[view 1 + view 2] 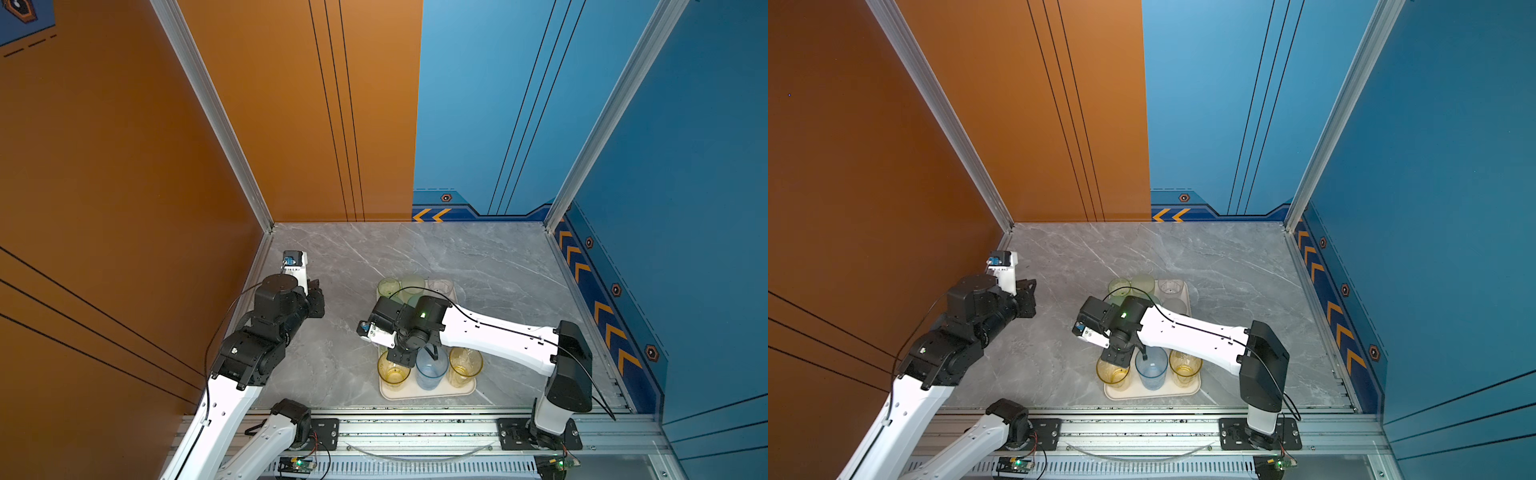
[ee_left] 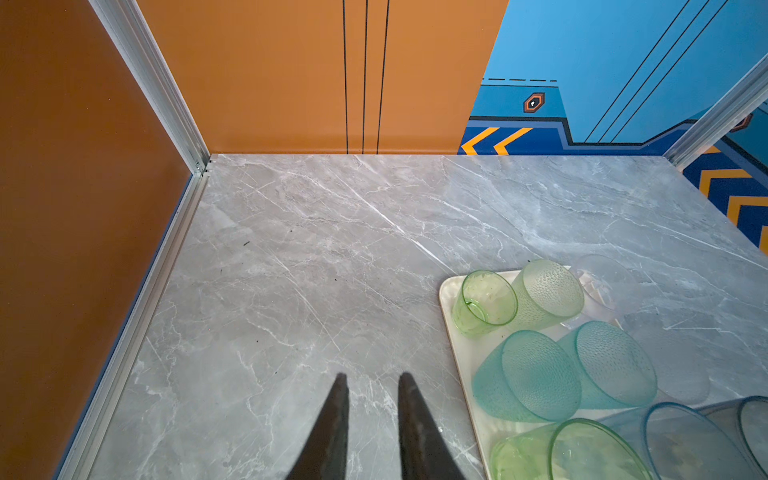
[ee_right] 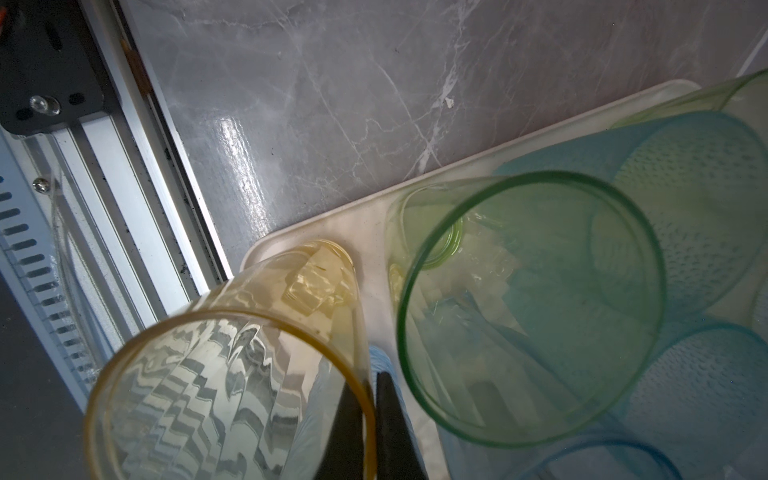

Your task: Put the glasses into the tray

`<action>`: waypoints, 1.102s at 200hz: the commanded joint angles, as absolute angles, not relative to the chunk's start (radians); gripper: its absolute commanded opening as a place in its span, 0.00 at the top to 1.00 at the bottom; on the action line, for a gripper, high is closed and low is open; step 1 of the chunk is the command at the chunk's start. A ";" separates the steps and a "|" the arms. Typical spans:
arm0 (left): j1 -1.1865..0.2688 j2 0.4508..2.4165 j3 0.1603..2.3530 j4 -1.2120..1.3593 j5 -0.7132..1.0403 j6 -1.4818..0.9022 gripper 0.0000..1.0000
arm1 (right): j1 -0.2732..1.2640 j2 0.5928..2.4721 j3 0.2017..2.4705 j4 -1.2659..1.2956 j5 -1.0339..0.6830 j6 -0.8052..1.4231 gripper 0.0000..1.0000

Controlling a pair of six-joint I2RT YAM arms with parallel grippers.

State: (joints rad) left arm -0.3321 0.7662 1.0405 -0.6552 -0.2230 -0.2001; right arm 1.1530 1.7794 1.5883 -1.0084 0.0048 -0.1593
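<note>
1. On the flat cream-white rectangular tray (image 1: 428, 395), mid-table: translucent tinted tumbler glasses (image 1: 465, 365), upright, in rows.
2. Right gripper (image 1: 1144, 355): fingers pressed together, tips at the left amber glass rim, front row, left of the pale blue one.
3. Left gripper (image 2: 370, 376): slightly spread, empty, over grey marble table (image 2: 291, 270), apart from tray.
4. Both top views: right arm (image 1: 498, 336) hides middle rows; left wrist view shows two teal dimpled glasses (image 2: 536, 374) there.
</note>
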 commanded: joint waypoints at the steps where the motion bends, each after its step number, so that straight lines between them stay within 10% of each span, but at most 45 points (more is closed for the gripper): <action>1: -0.319 0.767 1.072 -0.664 -0.199 -0.202 0.77 | 1.145 1.740 1.576 -0.990 0.002 -0.143 0.99; 220: -0.321 0.778 1.072 -0.670 -0.193 -0.204 0.77 | 1.139 1.726 1.557 -0.974 -0.017 -0.124 0.87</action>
